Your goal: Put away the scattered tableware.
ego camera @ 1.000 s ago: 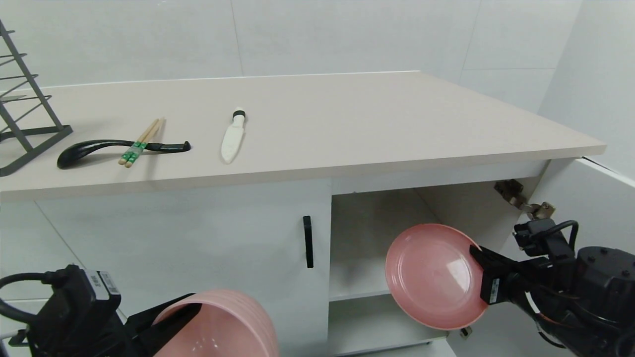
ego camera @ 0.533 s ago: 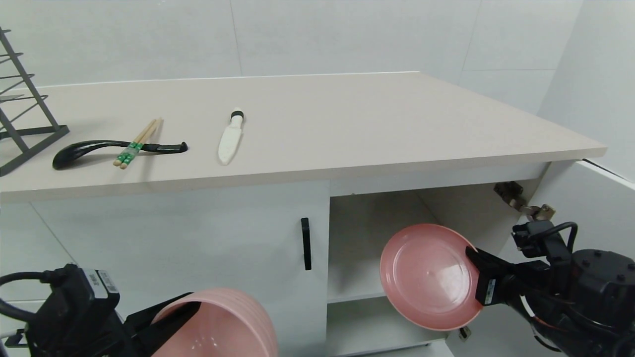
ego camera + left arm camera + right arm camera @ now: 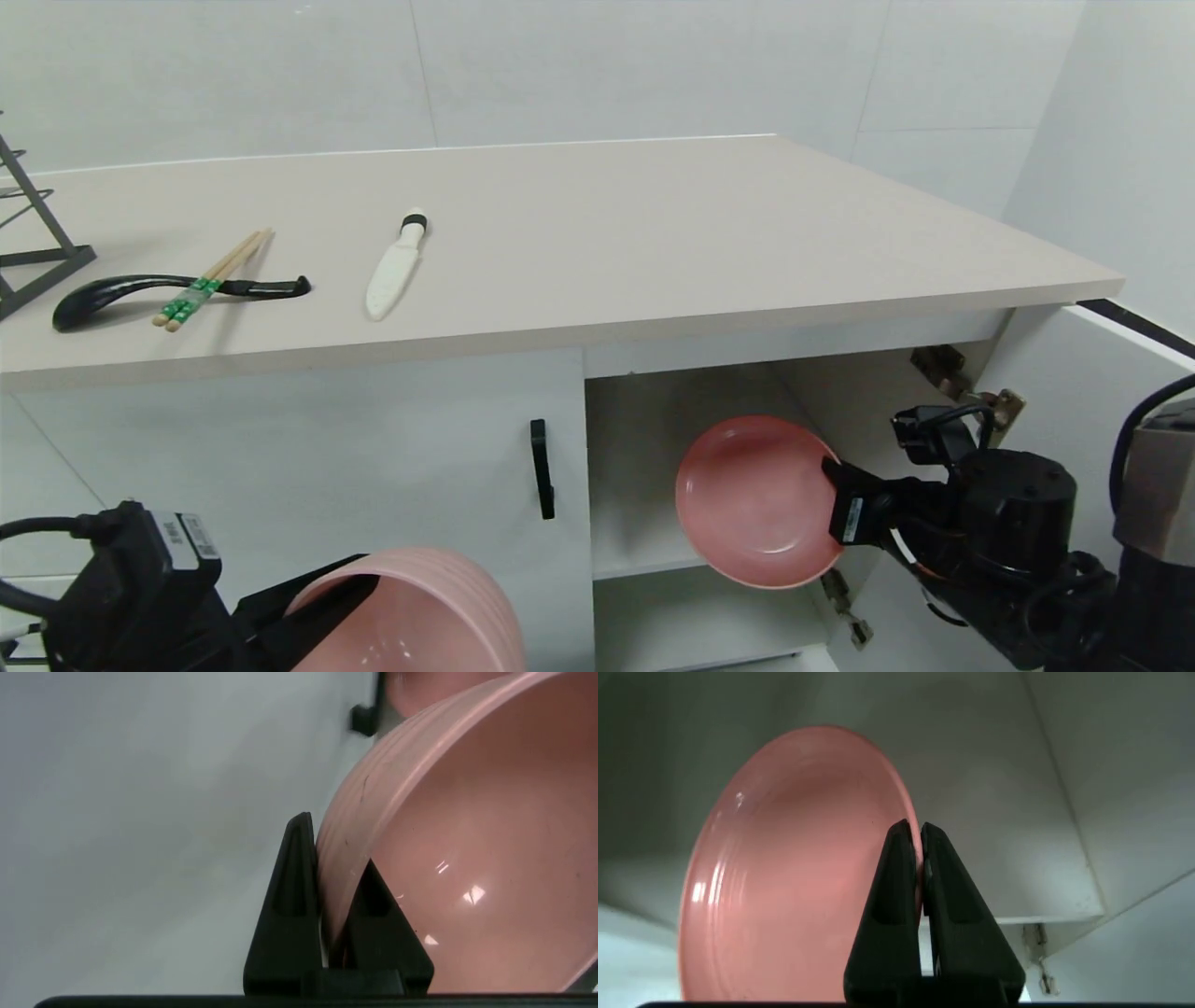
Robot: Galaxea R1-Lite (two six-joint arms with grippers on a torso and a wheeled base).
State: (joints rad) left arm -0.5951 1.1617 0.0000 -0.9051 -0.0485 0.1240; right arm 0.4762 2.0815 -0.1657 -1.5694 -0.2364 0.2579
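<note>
Right gripper (image 3: 829, 483) is clamped on the rim of the pink plate (image 3: 747, 499), which is held near upright at the mouth of the open cabinet compartment (image 3: 653, 420). Left gripper (image 3: 347, 586) is clenched on the wall of the pink bowl (image 3: 429, 616), low before the closed door (image 3: 308, 467). On the countertop (image 3: 653, 224), chopsticks (image 3: 210, 280) cross a black spoon (image 3: 103, 291). A white knife (image 3: 392, 266) lies apart.

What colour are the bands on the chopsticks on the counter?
Green, near one end of the pale wooden chopsticks. The head view shows it best.
</note>
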